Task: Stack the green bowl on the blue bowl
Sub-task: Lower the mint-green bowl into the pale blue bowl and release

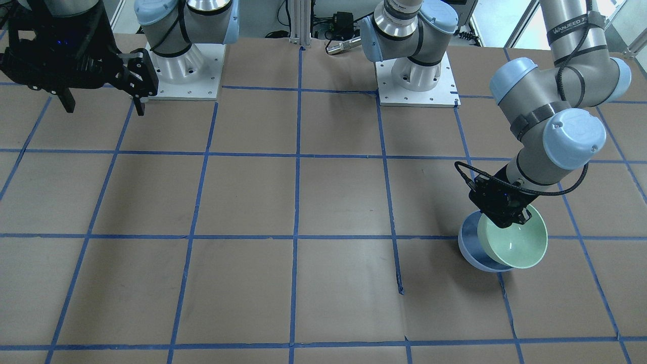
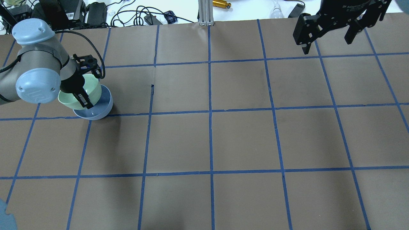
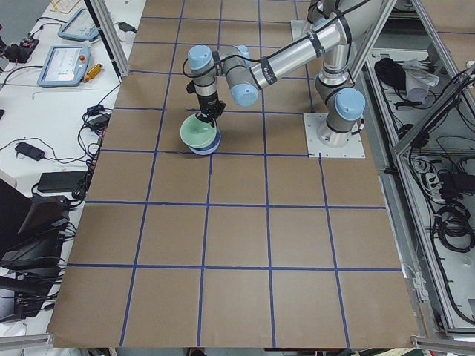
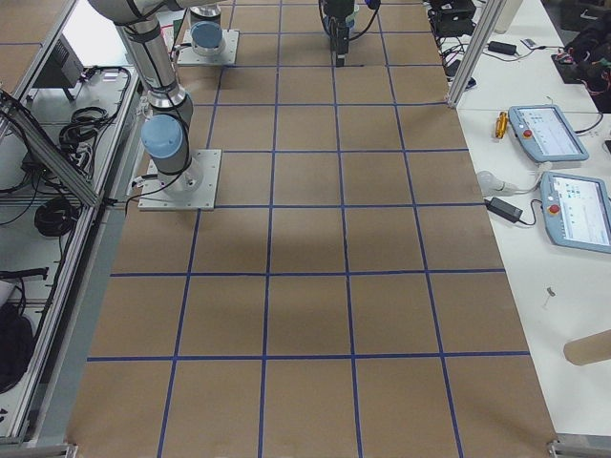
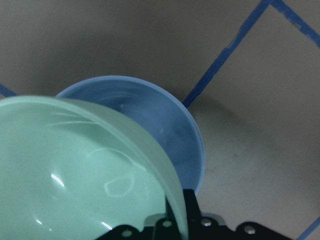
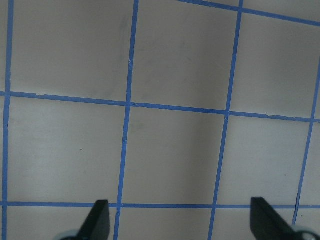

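The left gripper (image 1: 511, 216) is clamped on the rim of the pale mint-green, round, glossy plastic bowl (image 1: 518, 245), holding it tilted, partly over the pale periwinkle-blue round plastic bowl (image 1: 470, 253) on the brown paper-covered table (image 1: 343, 192); the right gripper (image 2: 327, 44) hangs well apart, fingers spread and empty
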`<control>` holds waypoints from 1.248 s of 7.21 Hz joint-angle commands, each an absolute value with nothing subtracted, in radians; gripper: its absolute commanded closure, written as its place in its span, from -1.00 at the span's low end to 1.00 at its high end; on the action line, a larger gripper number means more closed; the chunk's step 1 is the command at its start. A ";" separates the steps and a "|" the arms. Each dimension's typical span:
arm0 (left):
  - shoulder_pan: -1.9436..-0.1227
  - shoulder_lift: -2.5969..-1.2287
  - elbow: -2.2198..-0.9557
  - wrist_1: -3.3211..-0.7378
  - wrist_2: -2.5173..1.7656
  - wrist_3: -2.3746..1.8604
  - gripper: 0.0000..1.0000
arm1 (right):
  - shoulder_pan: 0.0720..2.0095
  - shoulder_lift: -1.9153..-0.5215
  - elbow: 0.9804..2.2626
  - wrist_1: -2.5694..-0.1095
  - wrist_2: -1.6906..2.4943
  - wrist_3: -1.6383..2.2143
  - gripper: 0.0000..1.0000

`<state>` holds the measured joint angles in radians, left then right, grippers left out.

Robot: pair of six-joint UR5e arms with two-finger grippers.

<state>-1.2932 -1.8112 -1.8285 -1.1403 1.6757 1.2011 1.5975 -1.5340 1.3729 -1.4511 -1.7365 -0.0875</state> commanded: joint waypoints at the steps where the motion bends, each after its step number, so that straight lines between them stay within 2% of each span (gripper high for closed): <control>1: -1.301 -1.802 -1.838 -1.140 1.669 1.201 0.58 | 1.597 -1.534 1.373 -1.451 -1.736 -0.087 -1.00; 2: -1.302 -1.795 -1.844 -1.146 1.651 1.194 -0.98 | 1.598 -1.534 1.373 -1.451 -1.736 -0.087 -1.00; 5: -1.304 -1.757 -1.820 -1.188 1.606 1.168 -1.00 | 1.598 -1.534 1.373 -1.451 -1.736 -0.087 -1.00; 7: -1.305 -1.717 -1.732 -1.314 1.557 0.808 -1.00 | 1.598 -1.534 1.373 -1.451 -1.736 -0.087 -1.00; 9: -1.345 -1.678 -1.717 -1.336 1.546 0.601 -1.00 | 1.597 -1.534 1.373 -1.451 -1.736 -0.087 -1.00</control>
